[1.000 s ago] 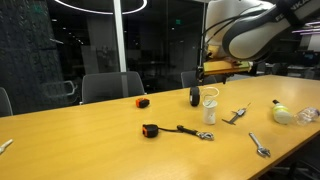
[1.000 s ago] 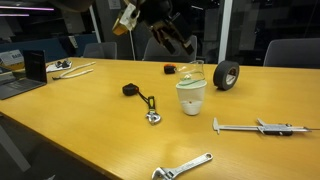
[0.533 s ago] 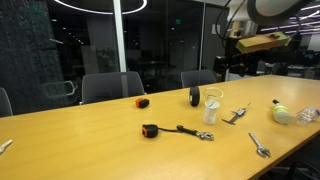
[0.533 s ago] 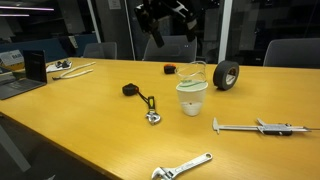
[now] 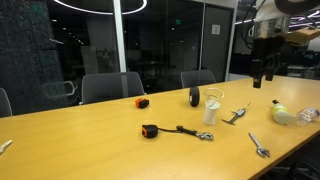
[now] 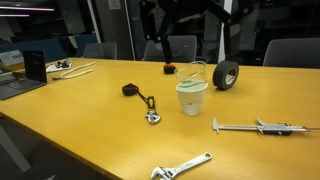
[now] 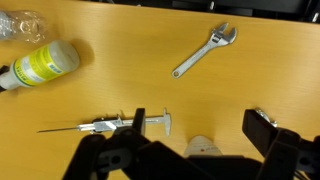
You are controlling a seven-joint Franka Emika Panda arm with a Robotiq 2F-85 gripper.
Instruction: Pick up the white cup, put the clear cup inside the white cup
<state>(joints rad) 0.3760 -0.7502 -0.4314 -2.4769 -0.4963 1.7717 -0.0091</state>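
Wooden table (image 6: 80, 120) now: white cup (image 6: 191, 97) stands mid-table, clear cup (image 6: 197, 70) just behind, black tape roll (image 6: 227, 74) close by it, caliper (image 6: 255, 126) right, wrench (image 6: 183, 167) near edge.

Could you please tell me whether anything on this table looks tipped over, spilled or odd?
Only the bottle with the yellow-green label stands out: it lies on its side on the table, beside some crumpled clear plastic. No spill shows around it. The wrench and calipers lie flat, as tools would.
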